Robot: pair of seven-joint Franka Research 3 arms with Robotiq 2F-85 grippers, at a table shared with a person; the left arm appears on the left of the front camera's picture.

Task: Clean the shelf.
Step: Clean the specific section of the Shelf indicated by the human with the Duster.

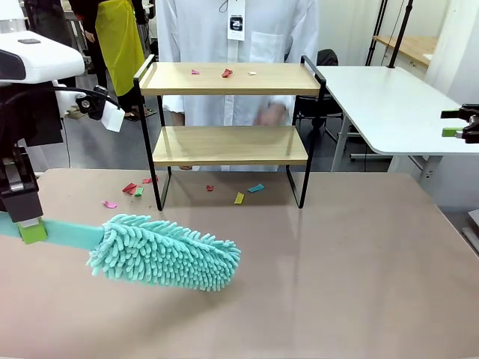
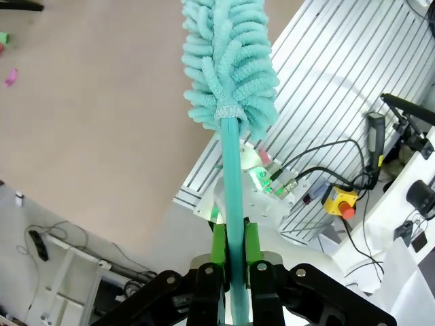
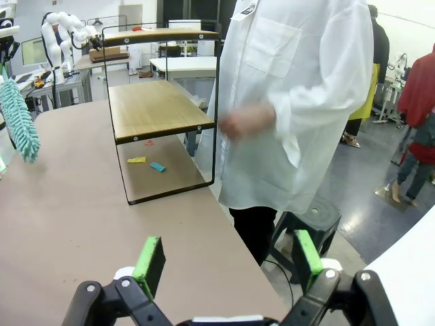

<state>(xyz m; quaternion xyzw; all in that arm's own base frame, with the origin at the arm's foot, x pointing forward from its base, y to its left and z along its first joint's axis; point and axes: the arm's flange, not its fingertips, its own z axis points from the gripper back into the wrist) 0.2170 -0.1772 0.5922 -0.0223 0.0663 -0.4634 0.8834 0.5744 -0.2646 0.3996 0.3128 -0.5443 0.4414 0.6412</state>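
**Front and wrist views.** A badge [image 1: 236, 26] hangs on the person's white coat (its print is too small to read). Your left gripper [image 1: 31, 224], at 9 o'clock in the front view, is clamped on the flat handle of the teal duster [image 1: 165, 254]. The duster's fluffy head sits low over the table [image 1: 359, 284] toward 7 o'clock. Your right gripper [image 3: 228, 255] has its jaws wide apart, with nothing between them. The shelf [image 1: 232, 146] stands upright at 12 o'clock, on the table's far side: two light wooden boards in a thin black frame. Coloured scraps [image 1: 227, 72] lie on its top board, and more lie on the table by its feet.
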